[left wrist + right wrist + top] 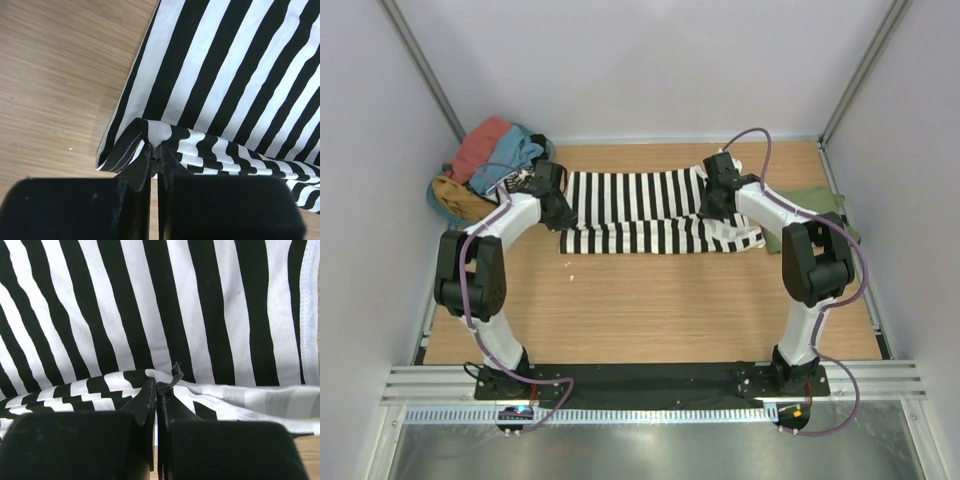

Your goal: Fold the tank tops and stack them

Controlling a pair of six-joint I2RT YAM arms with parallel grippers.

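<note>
The left gripper (154,159) and right gripper (157,386) are each pinching an edge of the striped tank top (650,205) lying mid-table. Advice: carry both ends level, together. The olive tank top (823,200) is seemingly lying rightward.

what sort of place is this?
Likely a lab data-collection cell, not a home: white panel walls box in a wooden tabletop, the left arm and right arm are bolted to a black base plate, and a striped tank top lies spread near a clothes pile.
</note>
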